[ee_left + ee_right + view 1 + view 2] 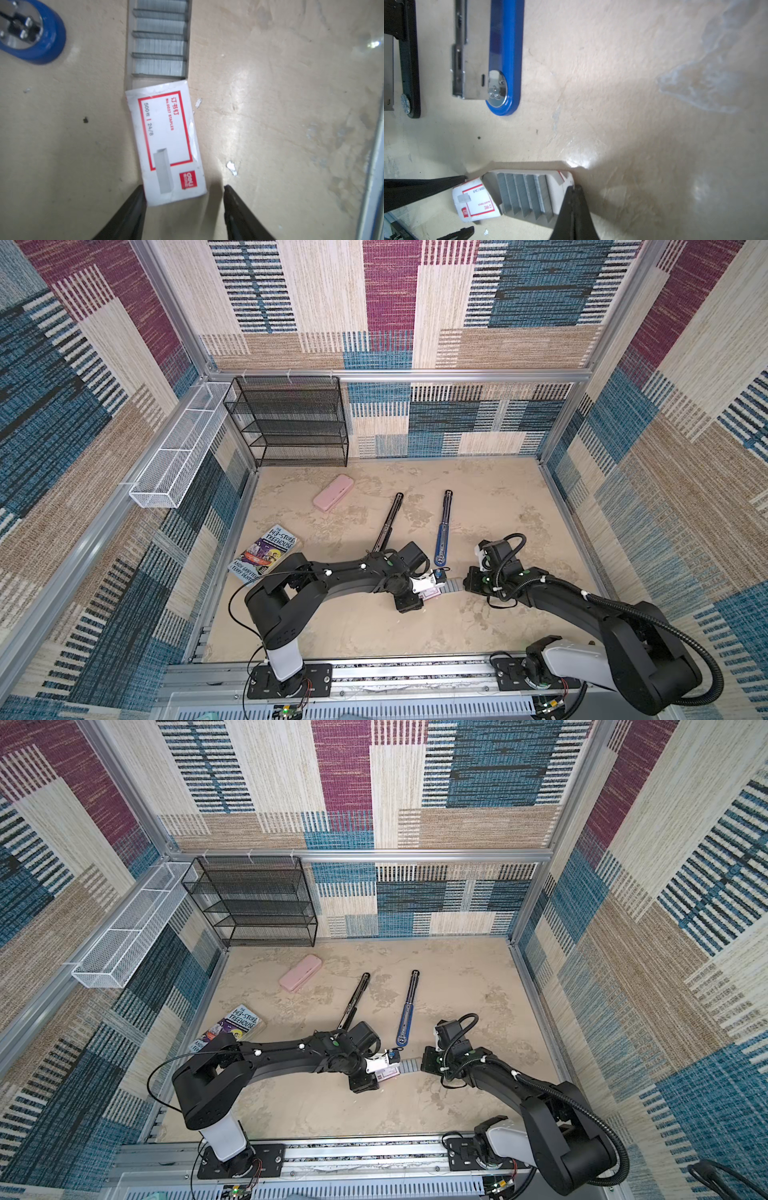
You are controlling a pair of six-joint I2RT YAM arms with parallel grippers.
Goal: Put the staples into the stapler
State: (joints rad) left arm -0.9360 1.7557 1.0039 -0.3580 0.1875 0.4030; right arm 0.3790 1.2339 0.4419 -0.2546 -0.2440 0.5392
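Staple box (166, 135) lies flat on the table (374, 635) near the blue stapler (442, 531). Its tray (553, 193) is slid out, with the staples (160, 44) exposed in a row. Left gripper (184, 187) is spread about the box's closed end. Right gripper (574, 188) is pressed together, pinching the tray's end flap.

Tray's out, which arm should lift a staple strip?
Left, probably: the left gripper is open, holding nothing, at the box; the right gripper is shut on the tray end, steadying the staples.
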